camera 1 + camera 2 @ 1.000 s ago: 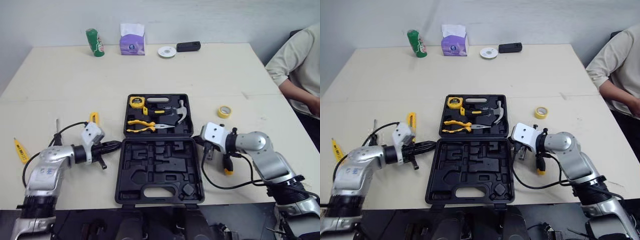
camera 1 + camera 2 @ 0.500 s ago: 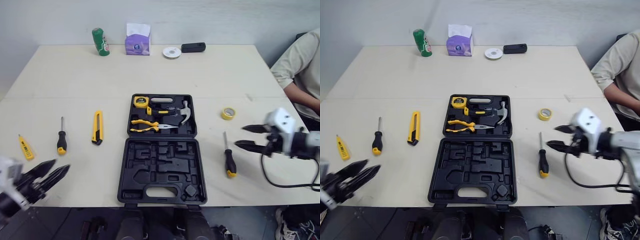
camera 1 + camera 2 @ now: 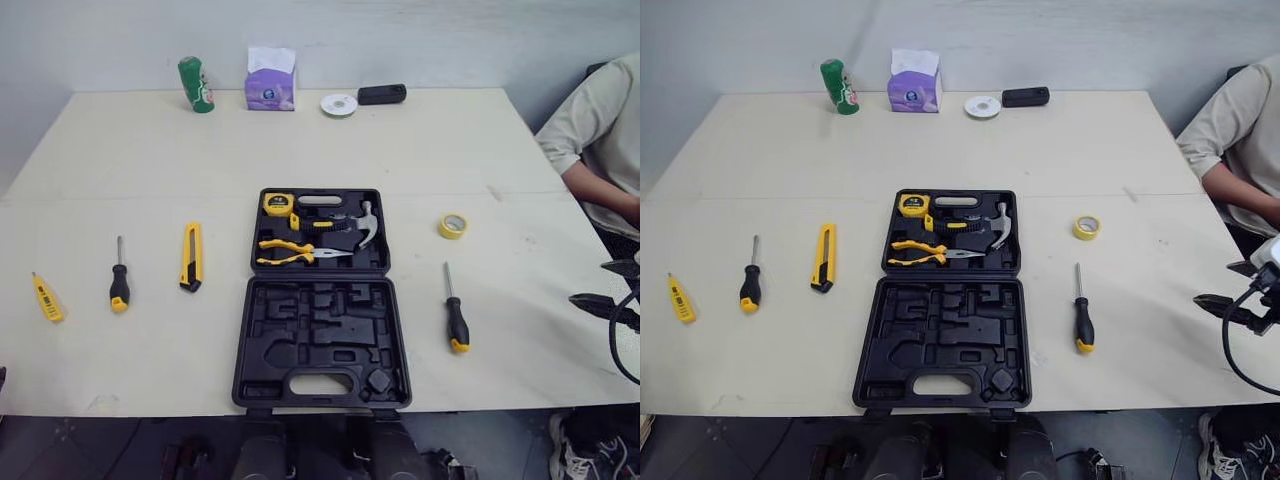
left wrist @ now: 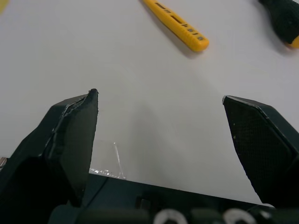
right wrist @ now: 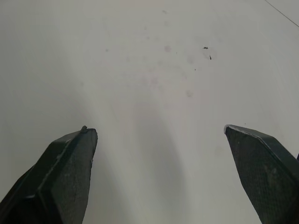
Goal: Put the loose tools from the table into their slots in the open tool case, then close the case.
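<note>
**Tool case** [image 3: 320,300] — open and lying flat at the centre of the tabletop [image 3: 300,150], toward its near edge. The far half holds a tape measure [image 3: 276,204], pliers [image 3: 285,254] and a hammer [image 3: 362,222], each seated in the moulding. The near half shows black moulded recesses and the handle cut-out.

**Loose tools** — four on the tabletop, all apart from the case and from one another.
- The right screwdriver [image 3: 456,318] lies just beside the case on its right, shaft pointing to the far side.
- The yellow utility knife [image 3: 192,258] lies left of the case.
- The left screwdriver [image 3: 119,283] lies further left.
- The yellow tester pen [image 3: 46,298] lies nearest the left edge.

**Right gripper** [image 3: 1232,287] — at the right edge of the tabletop, well apart from the right screwdriver. Its fingers [image 5: 60,172] are spread wide and hold nothing, with bare tabletop between them.

**Left gripper** [image 4: 159,94] — fingers spread wide and holding nothing, over bare tabletop. In the left wrist view, the tester pen and the black handle of the left screwdriver lie beyond the fingertips, touching neither.

**Other items**
- A roll of yellow tape [image 3: 452,225] lies right of the case, beyond the right screwdriver.
- Along the far edge stand a green can [image 3: 194,85], a tissue box [image 3: 270,80], a white disc [image 3: 338,104] and a black object [image 3: 381,94].
- A person's sleeve [image 3: 600,130] shows at the right side.
</note>
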### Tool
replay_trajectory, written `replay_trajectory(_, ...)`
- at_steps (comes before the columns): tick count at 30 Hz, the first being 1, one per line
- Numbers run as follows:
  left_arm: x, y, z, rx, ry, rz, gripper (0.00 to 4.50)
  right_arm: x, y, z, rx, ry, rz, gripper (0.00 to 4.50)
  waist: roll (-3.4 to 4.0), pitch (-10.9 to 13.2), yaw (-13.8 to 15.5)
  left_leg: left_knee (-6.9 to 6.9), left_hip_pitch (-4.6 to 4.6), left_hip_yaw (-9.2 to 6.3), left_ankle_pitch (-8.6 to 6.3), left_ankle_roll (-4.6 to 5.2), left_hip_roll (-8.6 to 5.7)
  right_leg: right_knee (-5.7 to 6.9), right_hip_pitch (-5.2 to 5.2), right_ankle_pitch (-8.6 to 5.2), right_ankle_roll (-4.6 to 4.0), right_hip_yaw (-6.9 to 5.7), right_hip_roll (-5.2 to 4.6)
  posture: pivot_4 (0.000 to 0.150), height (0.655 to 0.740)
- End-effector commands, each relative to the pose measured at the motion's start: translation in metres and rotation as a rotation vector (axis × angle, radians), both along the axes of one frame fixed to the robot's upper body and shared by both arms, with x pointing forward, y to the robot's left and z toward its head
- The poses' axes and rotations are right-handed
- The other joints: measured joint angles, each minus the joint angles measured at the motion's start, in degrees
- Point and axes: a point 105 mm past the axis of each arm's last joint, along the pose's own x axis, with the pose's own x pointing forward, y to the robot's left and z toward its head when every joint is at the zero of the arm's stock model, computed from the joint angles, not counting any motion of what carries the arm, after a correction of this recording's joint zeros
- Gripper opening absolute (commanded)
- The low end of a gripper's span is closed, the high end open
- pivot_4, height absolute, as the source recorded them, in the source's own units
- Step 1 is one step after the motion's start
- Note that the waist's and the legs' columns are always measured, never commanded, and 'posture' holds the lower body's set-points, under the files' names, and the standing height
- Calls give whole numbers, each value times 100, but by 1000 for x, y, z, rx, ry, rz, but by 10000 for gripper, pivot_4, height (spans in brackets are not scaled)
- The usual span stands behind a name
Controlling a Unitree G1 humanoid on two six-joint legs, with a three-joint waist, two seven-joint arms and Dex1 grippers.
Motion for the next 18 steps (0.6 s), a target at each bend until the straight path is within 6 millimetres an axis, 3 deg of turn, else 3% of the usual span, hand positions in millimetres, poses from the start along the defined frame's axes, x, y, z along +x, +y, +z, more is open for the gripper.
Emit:
replay_trajectory(1,22,-23,12,11,-84,-65,44908,12,24,17,88,-88,79,45000,1,-1,8,0,0,0,0,-1,2,1,0,0,-1,0,0,1500,7252)
replay_trajectory(4,49,-61,11,-39,-140,-112,44908,23,74,31,311,-152,200,45000,4,-3,18,0,2,0,2,-6,8,4,4,3,-4,2,5,1500,7252)
replay_trajectory(7,68,-85,10,-69,-118,-83,44908,20,120,40,397,-153,328,45000,4,-2,48,-1,0,-1,7,-13,8,12,3,4,-5,2,6,1500,7252)
replay_trajectory(13,95,-102,-1,-127,-4,78,44908,-5,215,57,491,-103,671,45000,3,-3,93,0,1,0,19,-23,6,19,4,5,-3,2,10,1500,7252)
replay_trajectory(18,111,-106,-14,-131,80,163,44908,-17,256,68,497,-62,856,45000,-8,-6,116,2,1,3,28,-36,3,19,3,5,-2,3,14,1500,7252)
